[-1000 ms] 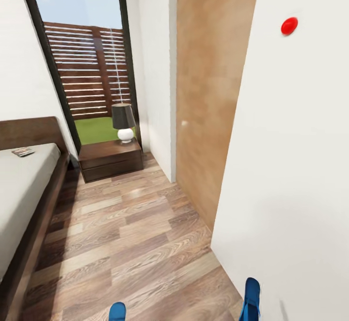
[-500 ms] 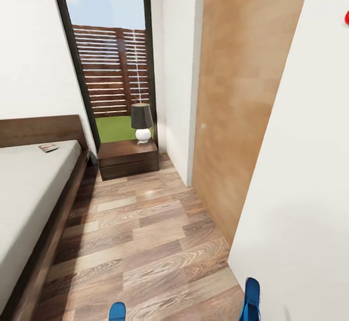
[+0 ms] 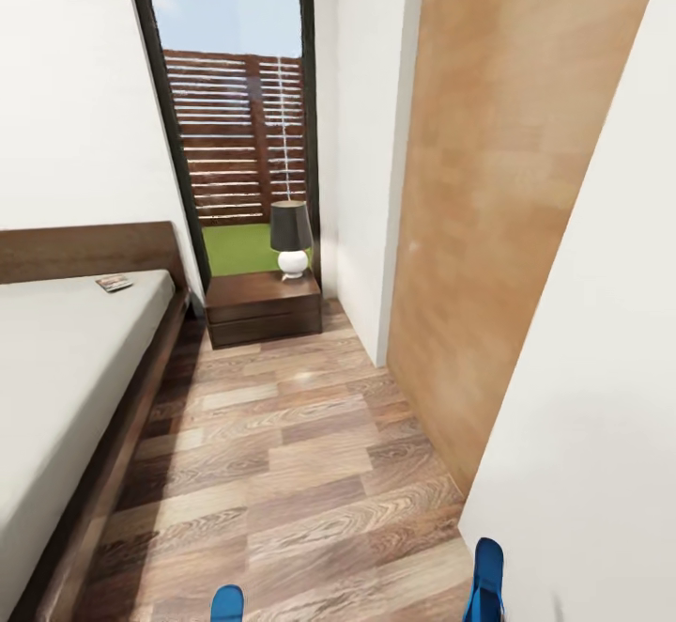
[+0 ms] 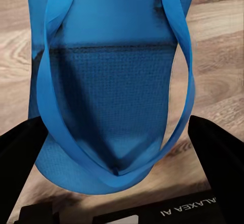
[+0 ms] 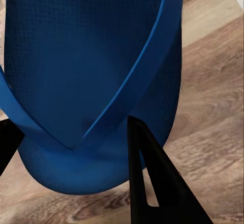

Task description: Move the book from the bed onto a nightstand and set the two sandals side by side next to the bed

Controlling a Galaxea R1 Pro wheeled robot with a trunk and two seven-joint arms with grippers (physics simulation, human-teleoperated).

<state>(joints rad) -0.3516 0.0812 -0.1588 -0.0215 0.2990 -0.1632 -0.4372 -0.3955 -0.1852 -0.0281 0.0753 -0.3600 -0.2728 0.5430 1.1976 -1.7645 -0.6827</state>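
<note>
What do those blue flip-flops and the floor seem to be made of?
The bright blue flip-flops look like matte foam or rubber: a fine dimpled footbed texture and thin smooth straps. The grey-brown plank floor looks like wood or laminate, with visible grain and a slight sheen.

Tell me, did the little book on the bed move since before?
No. The book lies by the headboard exactly as before; only the camera turned, sliding the whole picture right.
</note>
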